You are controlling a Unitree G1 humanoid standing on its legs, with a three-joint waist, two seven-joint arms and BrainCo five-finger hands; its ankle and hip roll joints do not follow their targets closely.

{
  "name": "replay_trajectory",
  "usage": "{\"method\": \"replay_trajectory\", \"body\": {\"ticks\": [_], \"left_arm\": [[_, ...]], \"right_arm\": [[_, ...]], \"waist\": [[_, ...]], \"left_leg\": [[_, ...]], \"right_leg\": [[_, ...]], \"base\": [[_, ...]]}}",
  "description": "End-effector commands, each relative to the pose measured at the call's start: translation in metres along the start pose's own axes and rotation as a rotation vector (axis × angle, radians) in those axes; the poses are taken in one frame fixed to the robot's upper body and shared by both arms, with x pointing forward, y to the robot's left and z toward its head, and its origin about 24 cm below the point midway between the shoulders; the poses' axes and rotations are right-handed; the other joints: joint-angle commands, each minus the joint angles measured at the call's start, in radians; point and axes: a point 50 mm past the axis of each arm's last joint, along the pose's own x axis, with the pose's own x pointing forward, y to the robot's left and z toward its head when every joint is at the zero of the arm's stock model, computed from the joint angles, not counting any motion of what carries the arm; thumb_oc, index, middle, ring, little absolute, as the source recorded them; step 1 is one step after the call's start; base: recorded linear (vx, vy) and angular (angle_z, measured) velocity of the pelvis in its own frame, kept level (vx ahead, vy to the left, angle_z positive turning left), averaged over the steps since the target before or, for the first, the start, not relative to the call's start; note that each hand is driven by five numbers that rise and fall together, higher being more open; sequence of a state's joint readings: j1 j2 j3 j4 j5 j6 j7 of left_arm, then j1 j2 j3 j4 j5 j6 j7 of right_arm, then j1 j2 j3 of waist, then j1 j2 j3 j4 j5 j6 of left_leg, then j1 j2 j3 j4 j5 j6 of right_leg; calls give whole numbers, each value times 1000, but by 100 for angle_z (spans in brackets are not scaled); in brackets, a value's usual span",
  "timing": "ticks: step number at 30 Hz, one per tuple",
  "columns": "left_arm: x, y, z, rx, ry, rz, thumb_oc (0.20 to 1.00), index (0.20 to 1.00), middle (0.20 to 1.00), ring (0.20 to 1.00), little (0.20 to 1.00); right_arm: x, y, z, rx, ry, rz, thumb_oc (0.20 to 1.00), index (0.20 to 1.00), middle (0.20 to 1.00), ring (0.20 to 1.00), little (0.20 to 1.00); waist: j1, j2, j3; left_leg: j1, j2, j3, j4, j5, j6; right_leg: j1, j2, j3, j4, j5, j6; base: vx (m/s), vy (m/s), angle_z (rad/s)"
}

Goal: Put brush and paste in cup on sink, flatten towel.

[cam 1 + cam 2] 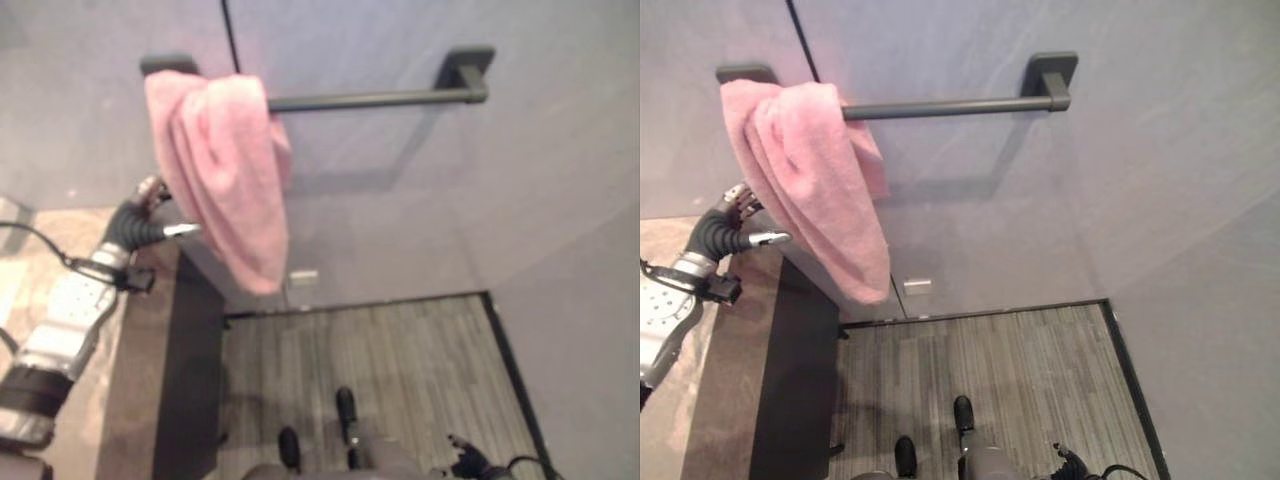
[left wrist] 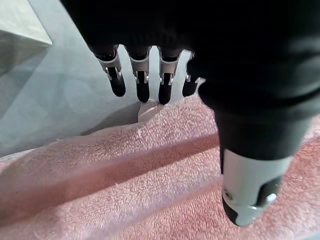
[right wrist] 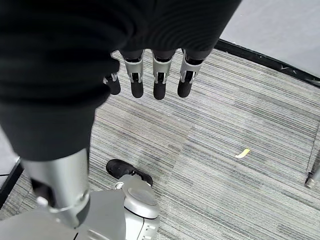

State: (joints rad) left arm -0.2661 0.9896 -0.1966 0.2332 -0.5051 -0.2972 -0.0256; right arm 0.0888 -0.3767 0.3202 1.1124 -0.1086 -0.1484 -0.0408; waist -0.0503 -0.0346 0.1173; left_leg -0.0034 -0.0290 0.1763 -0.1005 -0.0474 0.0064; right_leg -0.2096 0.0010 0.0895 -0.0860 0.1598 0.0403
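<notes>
While the towel hangs bunched at the rail's left end, it could be dragged off by the left hand, held beside it with fingers straight and nothing grasped.

I see soft, even indoor light with no glare. The dark metal towel rail throws a faint shadow onto the pale grey wall below it. The bunched pink terry towel looks slightly blurred in the left eye view; its pile is crisper in the left wrist view.
</notes>
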Motion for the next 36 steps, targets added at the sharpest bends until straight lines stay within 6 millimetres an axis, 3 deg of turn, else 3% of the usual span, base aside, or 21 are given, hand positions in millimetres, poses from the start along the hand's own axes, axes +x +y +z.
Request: {"method": "replay_trajectory", "body": {"ticks": [1, 2, 3, 4, 17, 23, 25, 26, 28, 29, 33, 36], "left_arm": [[20, 16, 40, 51, -151, 6, 1000, 1000, 1000, 1000, 1000], [21, 16, 41, 48, -154, 7, 1000, 1000, 1000, 1000, 1000], [21, 16, 41, 45, -155, 6, 937, 937, 937, 937, 937], [22, 16, 42, 49, -159, 6, 561, 561, 561, 561, 561], [7, 25, 35, 76, -133, 47, 570, 570, 570, 570, 570], [-8, 36, 28, 121, -92, 71, 545, 545, 545, 545, 545], [-14, 40, 25, 133, -76, 81, 545, 545, 545, 545, 545], [-19, 42, 21, 136, -60, 83, 548, 548, 548, 548, 548], [-22, 42, 19, 134, -50, 88, 545, 545, 545, 545, 545], [-25, 42, 17, 135, -42, 84, 539, 539, 539, 539, 539], [-23, 34, 14, 127, -38, 55, 523, 523, 523, 523, 523], [-15, 25, 16, 118, -53, 26, 482, 482, 482, 482, 482]], "right_arm": [[-2, -15, -3, -21, -2, -34, 1000, 1000, 1000, 1000, 1000], [-2, -14, -3, -19, -6, -34, 1000, 1000, 1000, 1000, 1000], [-2, -14, -3, -20, -6, -34, 1000, 1000, 1000, 1000, 1000], [-2, -14, -3, -20, -5, -34, 1000, 1000, 1000, 1000, 1000], [-3, -15, -4, -9, -9, -43, 1000, 1000, 1000, 1000, 1000], [-5, -38, 13, 78, -123, -136, 1000, 1000, 1000, 1000, 1000], [-8, -51, 27, 127, -207, -181, 1000, 1000, 1000, 1000, 1000], [-15, -69, 48, 192, -330, -227, 1000, 1000, 1000, 1000, 1000], [-19, -76, 56, 222, -382, -242, 1000, 1000, 1000, 1000, 1000], [-26, -85, 74, 257, -485, -261, 1000, 1000, 1000, 1000, 1000], [-50, -100, 125, 249, -749, -238, 1000, 1000, 1000, 1000, 1000], [-64, -99, 159, 182, -887, -159, 1000, 1000, 1000, 1000, 1000]], "waist": [[-22, 31, 6], [-22, 31, 7], [-22, 33, 8], [-22, 33, 8], [-14, 38, 0], [-17, 40, -8], [-19, 40, -8], [-25, 40, -9], [-27, 41, -9], [-30, 42, -10], [-29, 40, -10], [-20, 38, -8]], "left_leg": [[-28, -31, -29, 13, -8, 18], [-29, -31, -28, 13, -8, 18], [-31, -31, -28, 13, -7, 18], [-32, -31, -27, 13, -7, 17], [-10, -29, -21, 13, -13, 16], [6, -28, -19, 13, -16, 16], [12, -27, -17, 13, -18, 15], [17, -27, -14, 13, -20, 15], [20, -27, -12, 13, -20, 16], [23, -26, -9, 13, -21, 16], [26, -28, -3, 13, -22, 19], [22, -29, -3, 13, -18, 21]], "right_leg": [[67, -19, 27, -1, -72, 86], [65, -19, 29, -1, -72, 86], [64, -19, 30, -1, -71, 86], [63, -19, 31, -1, -71, 87], [83, -16, 34, -1, -81, 84], [100, -15, 31, -1, -88, 84], [104, -16, 28, -1, -90, 84], [109, -16, 29, -1, -90, 86], [111, -17, 30, -1, -90, 86], [112, -17, 31, -1, -90, 87], [115, -20, 30, -1, -88, 88], [111, -22, 27, -1, -84, 87]], "base": [[12, -15, -5], [10, -14, -6], [9, -15, -5], [10, -15, -4], [0, 0, 0], [0, -2, -1], [0, 0, 0], [0, 0, 0], [0, 0, 0], [-38, 6, 0], [-41, 4, -2], [-44, -2, -9]]}}
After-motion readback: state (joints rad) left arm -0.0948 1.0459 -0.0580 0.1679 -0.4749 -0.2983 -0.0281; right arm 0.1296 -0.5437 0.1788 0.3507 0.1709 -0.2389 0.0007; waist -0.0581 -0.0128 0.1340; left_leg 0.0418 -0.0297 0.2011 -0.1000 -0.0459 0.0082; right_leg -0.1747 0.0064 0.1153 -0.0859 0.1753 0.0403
